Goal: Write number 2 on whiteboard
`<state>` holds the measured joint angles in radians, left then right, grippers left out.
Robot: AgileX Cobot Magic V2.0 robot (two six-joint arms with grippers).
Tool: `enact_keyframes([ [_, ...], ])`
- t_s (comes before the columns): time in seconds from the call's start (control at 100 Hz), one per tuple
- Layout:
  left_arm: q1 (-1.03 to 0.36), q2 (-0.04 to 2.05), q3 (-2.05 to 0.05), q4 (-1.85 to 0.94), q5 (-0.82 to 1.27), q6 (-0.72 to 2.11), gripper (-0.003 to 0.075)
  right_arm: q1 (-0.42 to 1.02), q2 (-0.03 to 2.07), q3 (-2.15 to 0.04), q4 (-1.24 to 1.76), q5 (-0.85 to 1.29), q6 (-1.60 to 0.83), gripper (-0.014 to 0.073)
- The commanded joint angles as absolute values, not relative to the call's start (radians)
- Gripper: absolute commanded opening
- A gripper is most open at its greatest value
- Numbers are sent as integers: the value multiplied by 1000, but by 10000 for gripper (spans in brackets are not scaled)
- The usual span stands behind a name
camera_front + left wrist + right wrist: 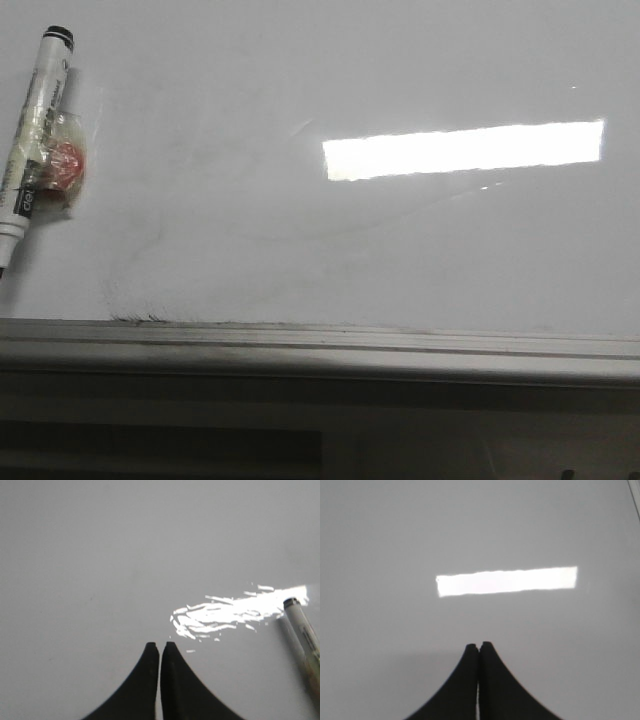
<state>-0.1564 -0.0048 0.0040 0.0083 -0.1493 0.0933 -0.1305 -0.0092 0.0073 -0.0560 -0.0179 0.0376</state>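
Note:
The whiteboard [300, 250] fills the front view, glossy white with faint grey smudges. The number 2 is out of view. A white marker with a black cap [35, 120] lies on the board at the far left, with clear tape and a red piece [66, 165] on its barrel. My left gripper [160, 645] is shut and empty over the board [100, 555], and the marker [306, 635] lies off to one side of it. Shut and empty too, my right gripper [479, 645] hangs over bare board [395, 540]. Neither gripper shows in the front view.
A bright rectangular light reflection [465, 148] lies on the board's right half. The grey metal bottom frame [320, 345] runs along the near edge, with dark smudge marks [150, 318] just above it at the left. A board edge [635, 500] shows in the right wrist view.

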Motion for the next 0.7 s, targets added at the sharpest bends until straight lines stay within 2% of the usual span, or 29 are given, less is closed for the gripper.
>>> enact_keyframes([
  [0.0, -153, -32, 31, -45, -295, 78, -20, -134, -34, 28, -68, -160, 31, -71],
  [0.17, -151, -21, 2, -247, -282, 76, -20, -130, -22, -59, -30, 14, 81, -71],
  [0.31, -130, 81, -142, -249, -27, 76, -20, -125, 62, -268, -13, 280, 81, -71],
  [0.43, -114, 193, -269, -237, 84, 76, -20, -125, 164, -407, 0, 450, 81, -71],
  [0.58, -114, 304, -321, -222, 109, 76, -16, -125, 249, -440, 0, 505, 81, -71],
  [0.63, -116, 331, -321, -222, 102, 76, 8, -122, 256, -429, 0, 505, 81, -71],
  [0.69, -116, 361, -319, -227, 90, 76, 103, -120, 256, -409, 0, 480, 81, -71],
])
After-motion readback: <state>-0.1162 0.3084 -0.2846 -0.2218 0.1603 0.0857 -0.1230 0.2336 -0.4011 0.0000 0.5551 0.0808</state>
